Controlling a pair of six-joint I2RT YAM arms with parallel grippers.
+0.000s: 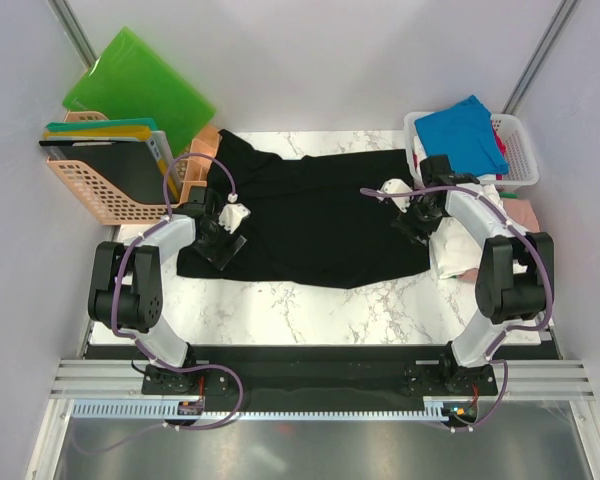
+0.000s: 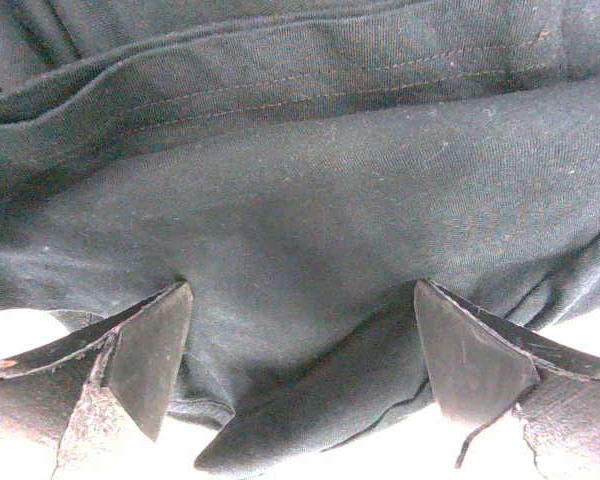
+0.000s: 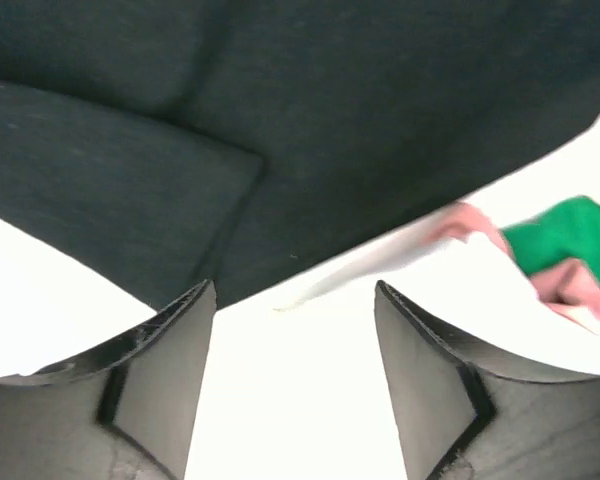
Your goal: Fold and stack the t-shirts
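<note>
T-shirt [image 1: 320, 225] spread flat, left edge hidden under left tool [image 1: 218, 250]

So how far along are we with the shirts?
Done: nothing stacked that I can see. In hand: the black shirt lies spread out, left gripper and right gripper open at its ends. To do: folding it, then the blue shirt in the basket and the white shirt beside it.

- The large t-shirt [image 1: 320, 215] lies spread across the middle of the table [image 1: 310, 315].
- At 2 o'clock, a basket [image 1: 521, 150] holds another t-shirt [image 1: 460, 130].
- At 10 o'clock, a rack [image 1: 100, 195] holds boards [image 1: 100, 128].
</note>
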